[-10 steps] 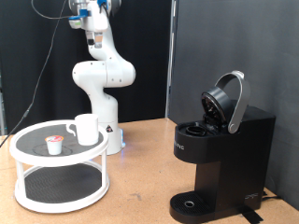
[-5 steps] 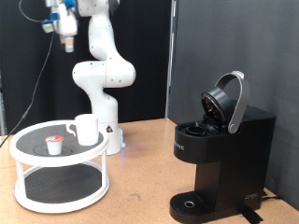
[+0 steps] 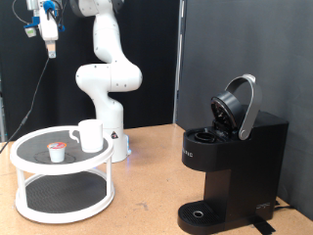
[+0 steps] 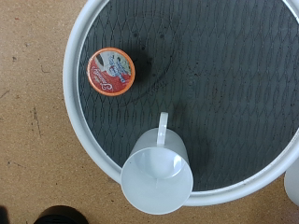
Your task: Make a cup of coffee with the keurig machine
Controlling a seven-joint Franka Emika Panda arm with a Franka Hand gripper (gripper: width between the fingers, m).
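Note:
The white cup stands upright on the top shelf of a round white two-tier stand at the exterior view's left. The wrist view looks straight down on the cup, its handle pointing at a small pod with a red top. That pod sits just left of the cup in the exterior view. The black keurig machine stands at the right with its domed lid raised. My gripper hangs high above the stand at the top left. No fingers show in the wrist view.
The white arm's base stands behind the stand on the brown tabletop. Black curtains close off the back. The stand's lower shelf holds nothing visible. A round drip tray sits at the machine's foot.
The arm has swung its hand steadily to the exterior view's left, from above its own base to above the stand. Cup, pod and machine have not moved.

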